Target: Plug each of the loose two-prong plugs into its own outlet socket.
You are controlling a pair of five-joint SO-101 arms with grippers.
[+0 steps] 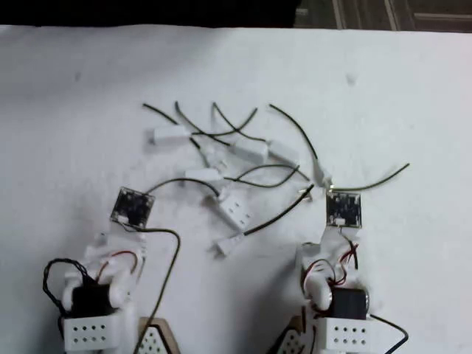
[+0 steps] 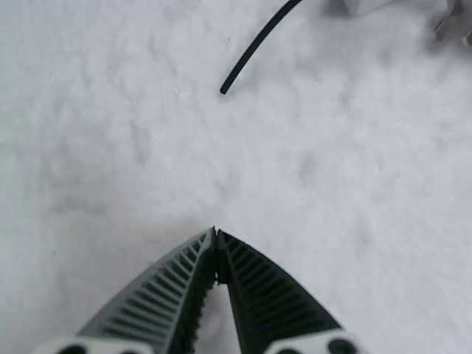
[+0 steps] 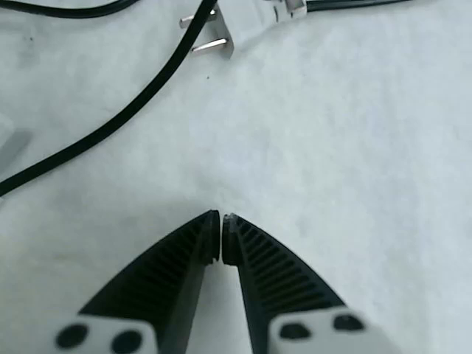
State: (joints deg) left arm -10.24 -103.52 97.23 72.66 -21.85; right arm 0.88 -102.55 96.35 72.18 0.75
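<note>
In the high view the white plug and socket pieces (image 1: 237, 209) lie tangled with black cables (image 1: 276, 214) at the centre of the frame, so I judge that lifting one plug may drag its neighbours. I count about eight white pieces, and I am unsure which are sockets. In the left wrist view the left gripper (image 2: 216, 236) is fully closed and empty, with one cable end (image 2: 223, 90) at upper centre. In the right wrist view the right gripper (image 3: 221, 221) is also closed and empty, and one two-prong plug (image 3: 243, 29) at upper centre has a crossing cable (image 3: 110, 122) over its prongs, which may snag.
</note>
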